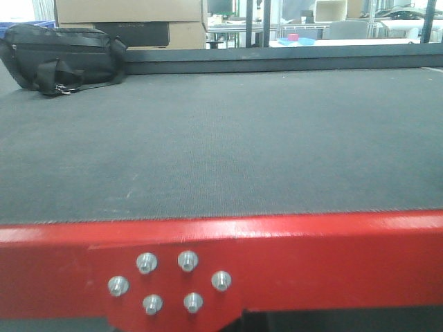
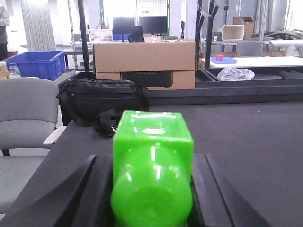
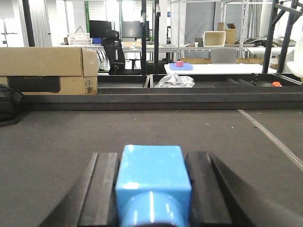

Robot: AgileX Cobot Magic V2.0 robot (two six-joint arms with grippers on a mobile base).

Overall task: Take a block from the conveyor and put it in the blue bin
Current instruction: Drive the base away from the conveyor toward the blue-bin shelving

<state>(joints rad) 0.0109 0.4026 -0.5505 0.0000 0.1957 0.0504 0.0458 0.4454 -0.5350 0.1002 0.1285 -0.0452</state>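
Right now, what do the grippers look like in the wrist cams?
Left gripper: two matte black fingers, flat-faced, wedge-shaped, tapering toward the tips. Right gripper: same black fingers. No cables or markings visible.

A black bag (image 2: pixel 102 101) lies before a cardboard box (image 2: pixel 144 56), with a grey chair (image 2: pixel 26 111) beside it. Crumpled clear plastic (image 2: pixel 235 73) sits farther back.

The belt (image 1: pixel 221 138) is dark grey with a fine woven pattern and faint pale scuffs, its front edge (image 1: pixel 346 256) glossy red with silver bolts (image 1: pixel 187 261). At the belt's far left corner is a black bag (image 1: pixel 62 59), behind the belt a plain brown cardboard box (image 2: pixel 144 64), off its left side a blue bin (image 2: pixel 35 64). Over the belt, the black left claw (image 2: pixel 150 163) holds a shiny green block (image 2: pixel 152 189), the black right claw (image 3: pixel 152 161) a light blue block (image 3: pixel 152 175).
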